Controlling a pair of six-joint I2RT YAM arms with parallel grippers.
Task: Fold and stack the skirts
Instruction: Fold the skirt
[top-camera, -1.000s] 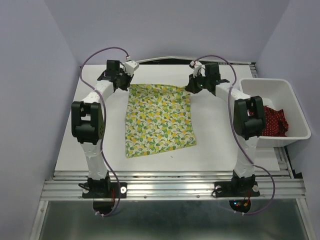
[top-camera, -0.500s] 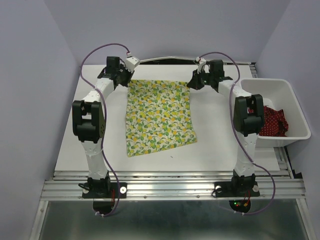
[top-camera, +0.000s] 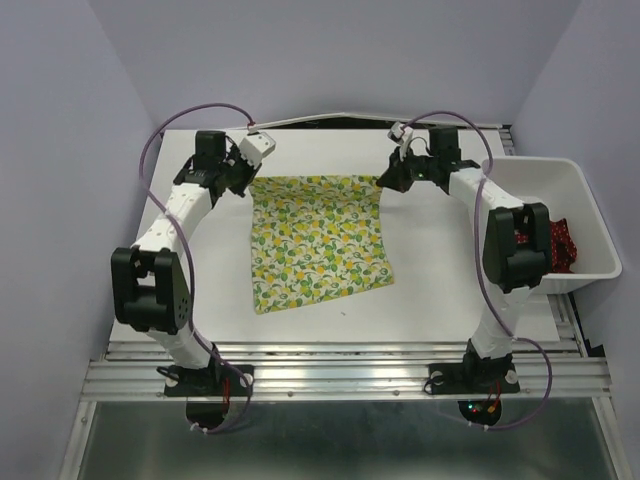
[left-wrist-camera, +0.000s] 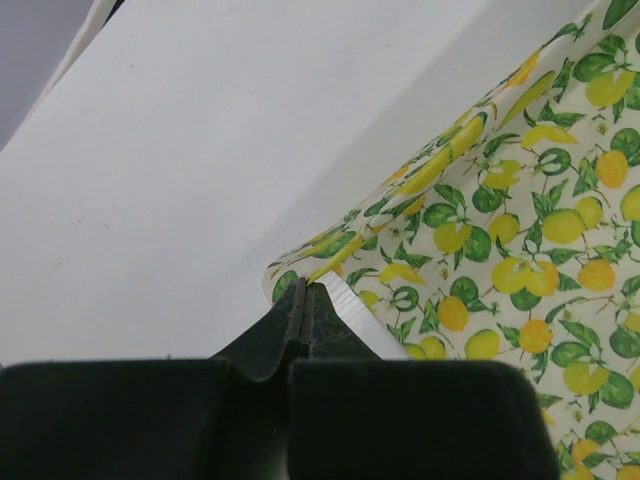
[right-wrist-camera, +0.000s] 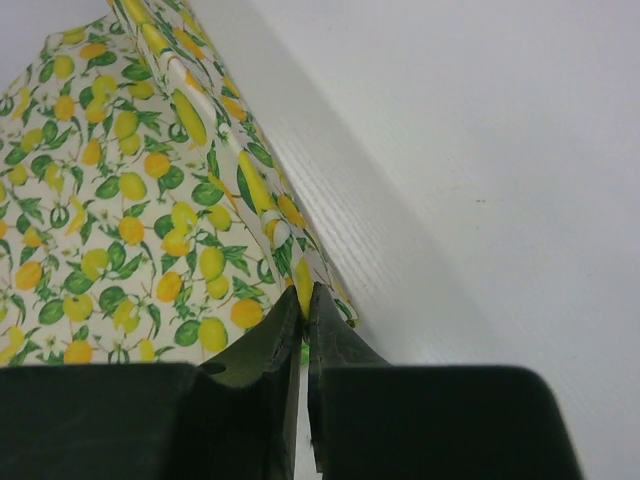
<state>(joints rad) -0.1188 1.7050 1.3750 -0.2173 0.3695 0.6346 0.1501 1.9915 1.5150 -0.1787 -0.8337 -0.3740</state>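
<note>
Yellow lemons on white: lemon-print skirt (top-camera: 320, 240) spread mid-table, far edge raised a little off the white table (top-camera: 450, 280). Left gripper (top-camera: 247, 178) clamped tight on the far-left corner, right gripper (top-camera: 386, 182) clamped on the far-right corner, hem stretched between. Near edge flat and slanting, bare tabletop left, right and near. Red dotted skirt (top-camera: 560, 245) bunched in the white bin (top-camera: 540, 190) on the right, well apart.

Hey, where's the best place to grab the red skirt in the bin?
Probably pinch a raised fold of the red skirt, coming straight down from above: it lies crumpled inside the white bin, whose walls block any sideways approach.
</note>
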